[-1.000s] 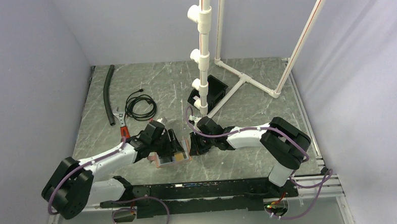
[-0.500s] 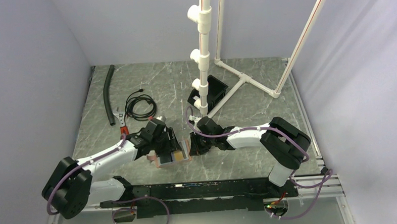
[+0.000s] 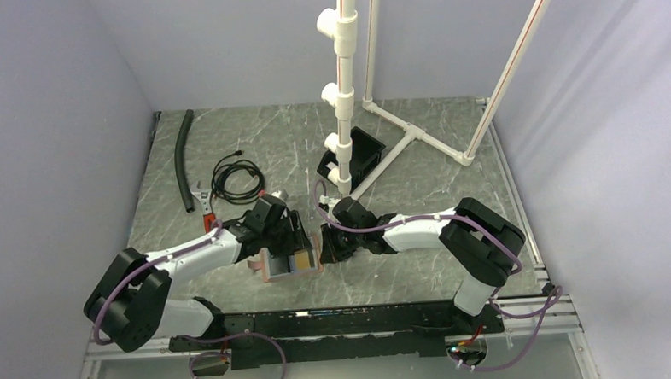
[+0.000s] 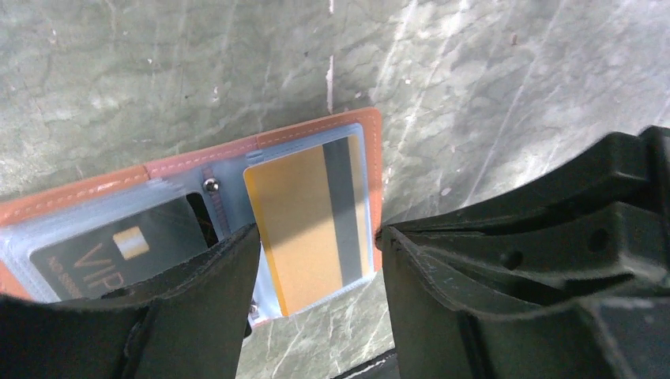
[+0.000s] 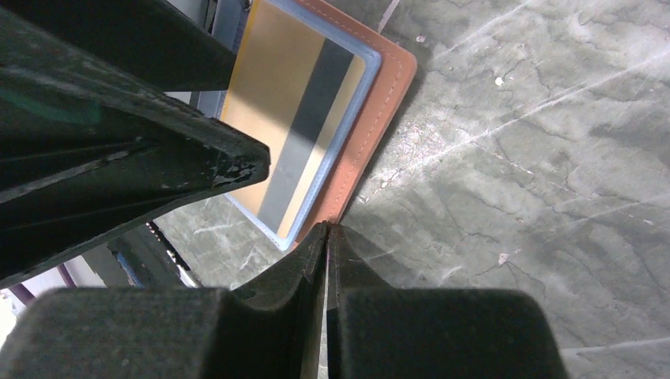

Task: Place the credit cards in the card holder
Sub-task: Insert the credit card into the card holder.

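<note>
Inside one card holder [image 5: 387, 87], one gold card [image 4: 300, 221], one black card [image 4: 103, 253], left hand [image 4: 316, 237] spread, right hand [image 5: 326, 229] pressed together

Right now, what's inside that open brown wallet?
A gold card with a dark stripe fills one clear sleeve; a black VIP card sits in the other, partly hidden behind the left gripper.

Top view high; wrist views close, downward, share card holder [image 5: 389, 79].
</note>
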Available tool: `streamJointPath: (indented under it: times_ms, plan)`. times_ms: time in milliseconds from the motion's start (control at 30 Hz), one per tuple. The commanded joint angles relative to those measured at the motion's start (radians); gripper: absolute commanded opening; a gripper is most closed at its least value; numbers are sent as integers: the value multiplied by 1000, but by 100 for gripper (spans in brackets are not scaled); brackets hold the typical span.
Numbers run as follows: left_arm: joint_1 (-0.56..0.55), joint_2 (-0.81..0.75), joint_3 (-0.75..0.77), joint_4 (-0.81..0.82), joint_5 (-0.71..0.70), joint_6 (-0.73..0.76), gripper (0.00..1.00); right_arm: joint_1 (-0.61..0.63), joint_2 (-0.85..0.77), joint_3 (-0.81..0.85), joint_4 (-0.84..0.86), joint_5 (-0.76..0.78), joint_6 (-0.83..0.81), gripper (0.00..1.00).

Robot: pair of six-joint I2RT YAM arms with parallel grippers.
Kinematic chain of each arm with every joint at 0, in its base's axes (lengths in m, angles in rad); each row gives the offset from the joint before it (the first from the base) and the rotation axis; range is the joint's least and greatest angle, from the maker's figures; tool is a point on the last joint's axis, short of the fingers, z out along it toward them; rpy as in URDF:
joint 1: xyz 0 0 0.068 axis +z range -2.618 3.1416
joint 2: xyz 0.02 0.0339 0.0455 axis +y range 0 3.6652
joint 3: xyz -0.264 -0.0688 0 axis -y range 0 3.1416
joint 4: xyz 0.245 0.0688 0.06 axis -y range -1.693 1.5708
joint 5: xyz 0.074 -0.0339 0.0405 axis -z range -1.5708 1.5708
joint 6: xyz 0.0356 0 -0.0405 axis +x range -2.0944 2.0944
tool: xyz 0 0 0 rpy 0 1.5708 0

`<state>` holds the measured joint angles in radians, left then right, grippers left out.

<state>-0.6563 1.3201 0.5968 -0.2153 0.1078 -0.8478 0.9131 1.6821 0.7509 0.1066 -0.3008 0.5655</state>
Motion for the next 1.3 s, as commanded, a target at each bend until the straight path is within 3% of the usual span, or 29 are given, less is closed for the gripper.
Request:
streamJointPath:
  times_ms: [0, 167, 367, 500, 633, 833, 1267]
  plan:
    - [-3, -71, -24, 108, 20, 32, 63, 3, 24, 2, -17, -3, -18, 7]
    - [-3, -68, -15, -19, 5, -18, 64, 1, 18, 5, -32, -1, -8, 7]
    - [-3, -161, 9, -220, -36, -57, 65, -2, -57, 31, -115, 37, -4, 20]
    - [-3, -194, 19, -261, -36, -64, 65, -3, -101, 58, -156, 23, 13, 28]
    - [-2, -172, 12, -231, -52, -68, 42, -6, -107, 79, -135, -12, 52, 36]
    - [-2, -50, 27, -185, -56, -36, 7, -13, -96, 62, -41, -23, 136, 36]
    - [-1, 19, -62, -104, -81, -68, 1, -42, 6, 48, 82, -97, 212, 38]
